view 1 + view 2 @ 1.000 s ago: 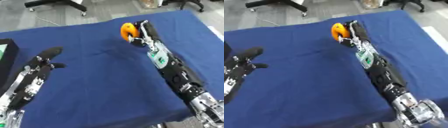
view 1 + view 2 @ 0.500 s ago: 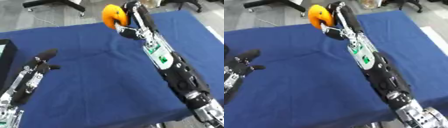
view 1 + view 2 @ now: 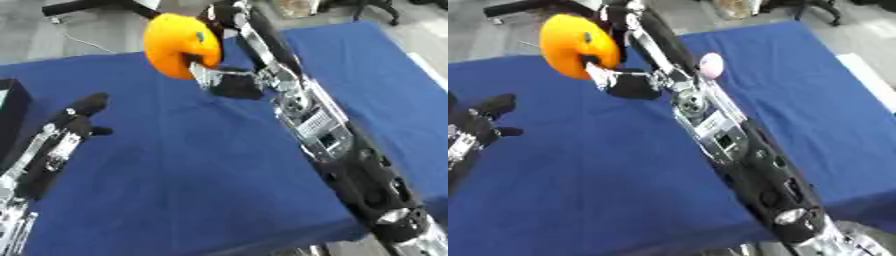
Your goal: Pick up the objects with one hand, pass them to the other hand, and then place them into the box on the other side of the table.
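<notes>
My right hand is shut on an orange rounded object with a small dark mark, held high above the blue table near the top middle of both eye views. The right arm runs up from the lower right corner. My left hand hovers open over the table at the left, fingers pointing up and to the right, well apart from the orange object. A pale pink rounded object lies on the cloth just behind the right arm. The dark box shows at the left edge.
The blue cloth table fills the view, its front edge near the bottom. Grey floor and black chair bases lie beyond the far edge.
My right hand has lifted the orange object off the far side of the table and carried it up and to the left, closer to the camera. The left hand has stayed roughly in place.
</notes>
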Robot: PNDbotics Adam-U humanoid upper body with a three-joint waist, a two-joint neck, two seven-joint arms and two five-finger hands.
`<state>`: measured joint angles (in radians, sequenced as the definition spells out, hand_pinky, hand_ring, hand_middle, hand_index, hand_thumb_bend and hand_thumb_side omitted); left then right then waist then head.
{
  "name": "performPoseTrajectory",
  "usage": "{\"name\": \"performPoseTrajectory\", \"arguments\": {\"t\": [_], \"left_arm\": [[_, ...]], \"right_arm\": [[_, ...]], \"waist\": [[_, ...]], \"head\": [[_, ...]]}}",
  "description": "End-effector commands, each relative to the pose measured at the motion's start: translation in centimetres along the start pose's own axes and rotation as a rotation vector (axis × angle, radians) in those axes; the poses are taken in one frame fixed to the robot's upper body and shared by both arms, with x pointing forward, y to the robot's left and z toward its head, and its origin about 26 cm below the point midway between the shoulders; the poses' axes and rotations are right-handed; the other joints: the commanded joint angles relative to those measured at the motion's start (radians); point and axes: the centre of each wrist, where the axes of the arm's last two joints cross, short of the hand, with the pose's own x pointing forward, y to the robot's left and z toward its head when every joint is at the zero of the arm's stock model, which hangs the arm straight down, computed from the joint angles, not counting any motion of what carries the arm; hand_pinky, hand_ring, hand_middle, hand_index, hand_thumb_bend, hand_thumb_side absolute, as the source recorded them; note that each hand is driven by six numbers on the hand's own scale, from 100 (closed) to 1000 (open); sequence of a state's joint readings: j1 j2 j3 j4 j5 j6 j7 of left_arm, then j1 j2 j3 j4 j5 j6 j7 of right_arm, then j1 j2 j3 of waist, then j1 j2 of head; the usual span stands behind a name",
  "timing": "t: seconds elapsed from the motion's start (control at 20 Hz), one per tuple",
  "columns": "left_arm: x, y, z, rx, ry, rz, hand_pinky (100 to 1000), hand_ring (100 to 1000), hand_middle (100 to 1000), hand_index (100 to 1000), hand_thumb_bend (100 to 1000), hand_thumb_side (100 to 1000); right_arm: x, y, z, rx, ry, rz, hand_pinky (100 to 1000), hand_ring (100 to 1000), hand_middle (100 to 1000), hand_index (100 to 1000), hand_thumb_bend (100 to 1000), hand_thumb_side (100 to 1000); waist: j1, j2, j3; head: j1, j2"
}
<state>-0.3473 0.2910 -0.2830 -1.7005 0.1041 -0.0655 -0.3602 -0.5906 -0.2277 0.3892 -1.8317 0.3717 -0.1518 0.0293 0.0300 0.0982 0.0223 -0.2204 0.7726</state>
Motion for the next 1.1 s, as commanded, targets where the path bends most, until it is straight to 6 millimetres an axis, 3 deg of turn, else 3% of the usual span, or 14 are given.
{"name": "performPoseTrajectory", "arguments": {"t": [0.05, 0.5, 1.1], "left_arm": [[1.0, 0.0, -1.0, -0.078, -0.027, -0.026, 802, 1000, 940, 905, 100, 757], [2.5, -1.5, -2.9, -0.193, -0.129, -0.028, 803, 1000, 944, 907, 100, 745], [3.4, -1.7, -2.6, -0.193, -0.225, -0.01, 808, 1000, 952, 909, 100, 658]], "right_arm": [[1.3, 0.1, -0.8, 0.029, -0.065, -0.061, 488, 261, 370, 328, 100, 100], [1.8, 0.8, -1.1, 0.067, -0.088, -0.127, 484, 257, 367, 328, 100, 100], [1.4, 1.1, -0.7, 0.079, -0.067, -0.139, 479, 252, 365, 328, 100, 100]], "waist": [[0.0, -0.014, -0.001], [-0.002, -0.009, -0.003], [-0.004, -0.009, -0.006]], "head": [[0.004, -0.003], [0.005, -0.003], [-0.001, -0.003]]}}
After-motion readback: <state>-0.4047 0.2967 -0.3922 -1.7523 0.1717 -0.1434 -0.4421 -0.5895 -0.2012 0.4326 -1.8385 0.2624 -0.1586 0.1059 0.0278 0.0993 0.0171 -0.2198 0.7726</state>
